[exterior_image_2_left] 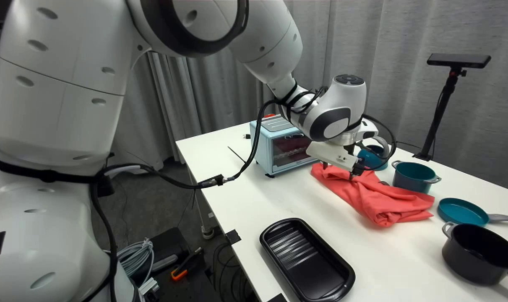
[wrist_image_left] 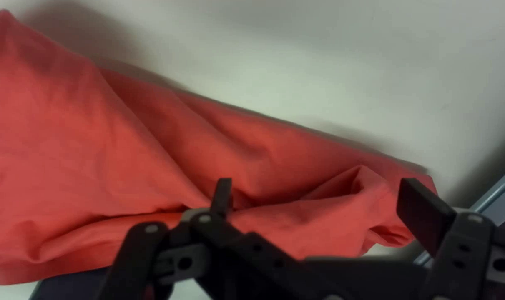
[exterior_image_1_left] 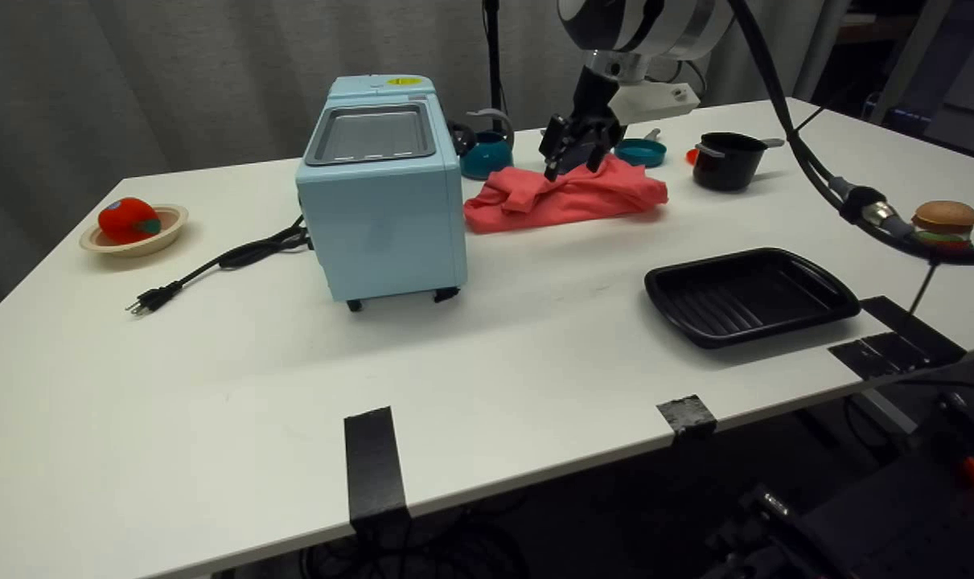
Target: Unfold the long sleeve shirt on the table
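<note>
The long sleeve shirt (exterior_image_1_left: 579, 205) is coral red and lies bunched in folds on the white table (exterior_image_1_left: 237, 386). It also shows in an exterior view (exterior_image_2_left: 377, 199) and across much of the wrist view (wrist_image_left: 110, 146). Its sleeves and chest print cannot be made out. My gripper (exterior_image_1_left: 573, 165) points down at the end of the shirt nearer the blue appliance. In the wrist view the gripper (wrist_image_left: 316, 187) is open, with its fingers wide apart and a raised fold of shirt seen between them. I cannot tell whether the fingertips touch the cloth. Nothing is gripped.
A light blue toaster oven (exterior_image_1_left: 386, 217) stands close beside the shirt. A teal pot (exterior_image_2_left: 413, 176), a teal pan (exterior_image_2_left: 461, 212), a black pot (exterior_image_1_left: 728, 161) and a teal kettle (exterior_image_2_left: 371, 157) stand around it. A black baking tray (exterior_image_1_left: 752, 297) lies near the table's edge.
</note>
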Robot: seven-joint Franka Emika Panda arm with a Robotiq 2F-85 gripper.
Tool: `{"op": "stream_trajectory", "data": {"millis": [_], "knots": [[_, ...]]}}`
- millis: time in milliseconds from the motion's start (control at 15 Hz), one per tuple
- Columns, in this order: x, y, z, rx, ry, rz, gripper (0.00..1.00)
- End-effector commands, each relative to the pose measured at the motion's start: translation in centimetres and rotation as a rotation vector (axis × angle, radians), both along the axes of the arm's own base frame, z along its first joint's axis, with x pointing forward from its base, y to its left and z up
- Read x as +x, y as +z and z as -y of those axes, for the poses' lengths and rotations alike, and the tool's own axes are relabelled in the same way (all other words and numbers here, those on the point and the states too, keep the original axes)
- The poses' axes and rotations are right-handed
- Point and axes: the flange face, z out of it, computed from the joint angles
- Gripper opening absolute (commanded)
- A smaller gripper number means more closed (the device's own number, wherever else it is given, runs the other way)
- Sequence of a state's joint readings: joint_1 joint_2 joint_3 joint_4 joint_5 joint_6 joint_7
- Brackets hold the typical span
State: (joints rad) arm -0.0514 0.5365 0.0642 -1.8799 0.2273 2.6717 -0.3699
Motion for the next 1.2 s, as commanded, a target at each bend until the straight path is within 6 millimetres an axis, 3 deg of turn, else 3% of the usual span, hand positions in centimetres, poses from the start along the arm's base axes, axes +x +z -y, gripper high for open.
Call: {"op": "stream_trajectory", "data": {"millis": [0, 667, 1067, 1133], "knots": [[1.3, -1.3, -0.6, 0.043, -0.054, 0.061, 1.00], [5.0, -3.1, -2.9, 0.149, -0.174, 0.173, 1.00], [6.3, -4.7, -2.6, 0.166, -0.236, 0.151, 1.00], [6.5, -4.7, -2.5, 0.170, -0.246, 0.150, 0.85]]}}
